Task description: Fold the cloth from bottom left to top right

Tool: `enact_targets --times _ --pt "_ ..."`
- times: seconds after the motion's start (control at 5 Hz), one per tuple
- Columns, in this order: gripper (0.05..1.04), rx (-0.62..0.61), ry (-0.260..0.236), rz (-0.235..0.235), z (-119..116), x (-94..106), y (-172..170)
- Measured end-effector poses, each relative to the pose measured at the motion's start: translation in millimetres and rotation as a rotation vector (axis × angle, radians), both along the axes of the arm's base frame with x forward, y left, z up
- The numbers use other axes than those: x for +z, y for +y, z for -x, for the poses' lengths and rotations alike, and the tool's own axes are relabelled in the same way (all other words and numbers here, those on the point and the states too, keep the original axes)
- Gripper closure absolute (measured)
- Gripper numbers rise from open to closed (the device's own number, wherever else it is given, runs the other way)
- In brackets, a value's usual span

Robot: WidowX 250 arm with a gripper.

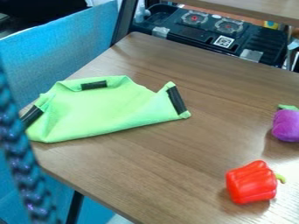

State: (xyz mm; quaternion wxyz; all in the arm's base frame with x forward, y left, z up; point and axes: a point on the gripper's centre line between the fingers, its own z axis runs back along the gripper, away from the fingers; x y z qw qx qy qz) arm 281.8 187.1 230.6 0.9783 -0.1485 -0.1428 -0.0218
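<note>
In the camera view, the green cloth lies on the wooden bench toward ten o'clock, creased, with turned edges; black patches mark its nine, twelve and three o'clock sides; whether the gripper is apart or together, I cannot tell; a purple toy vegetable sits at three o'clock, a red toy pepper at five; a braided cord hangs at nine.
</note>
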Motion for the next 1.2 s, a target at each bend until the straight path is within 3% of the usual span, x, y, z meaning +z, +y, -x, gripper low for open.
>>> enact_targets --times 0.2,0.4,0.6,0.8,1.0,1.2 --pt "0.083 -0.005 0.027 0.027 -2 -13.5 1" --pt "0.083 -0.064 0.026 0.02 8 -38.0 7" --pt "0.083 -0.127 0.007 0.012 24 -57.6 19" --pt "0.083 -0.27 -0.027 0.017 43 -86.9 30" --pt "0.083 -0.384 -0.057 -0.025 53 -115.3 28" --pt "0.083 -0.493 0.021 -0.058 71 -150.6 18"
